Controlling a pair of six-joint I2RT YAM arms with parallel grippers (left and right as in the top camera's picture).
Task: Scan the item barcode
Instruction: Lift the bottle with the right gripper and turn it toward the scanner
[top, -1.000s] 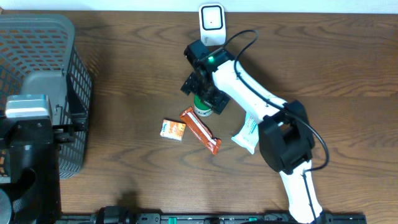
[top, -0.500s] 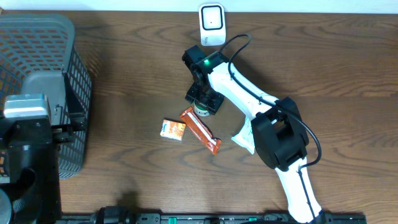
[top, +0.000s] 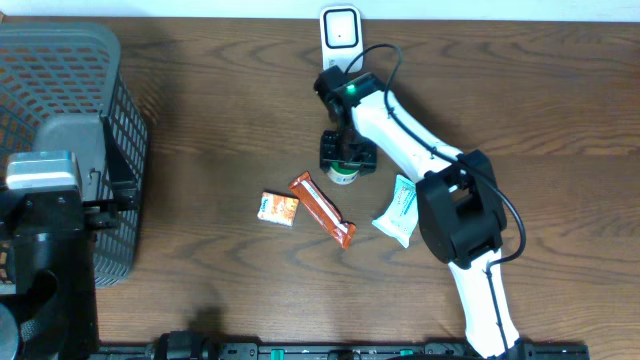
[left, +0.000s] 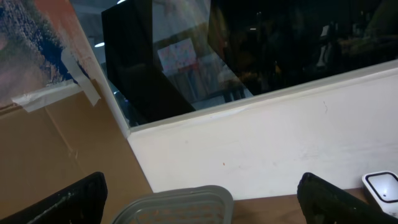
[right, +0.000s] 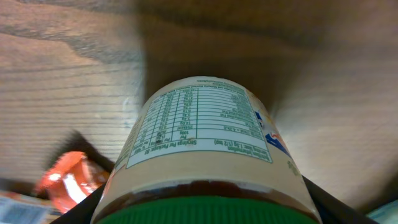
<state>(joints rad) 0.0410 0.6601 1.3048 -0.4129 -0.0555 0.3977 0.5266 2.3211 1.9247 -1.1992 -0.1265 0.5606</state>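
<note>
While the right arm stretches over the counter (top: 200, 120), the overhead view shows the right claw (top: 348, 152) set on the green-lidded jar (top: 345, 174). It is near the white scanner (top: 341, 28) at the far edge, which suits a short carry to the reader. A snack bar (top: 322, 209), a small orange packet (top: 279, 208) and a pale pouch (top: 397, 210) lie near but apart from the jar. The basket (top: 125, 150) stands far left.

From the left wrist, the left claw (left: 202, 183) gapes wide with nothing in it (idle, I judge, leaving the job to its partner).

From the right wrist, the fingers (right: 339, 205) clamp the jar near its lid, with the nutrition panel facing the lens. No barcode shows, so a turn is probably needed.
</note>
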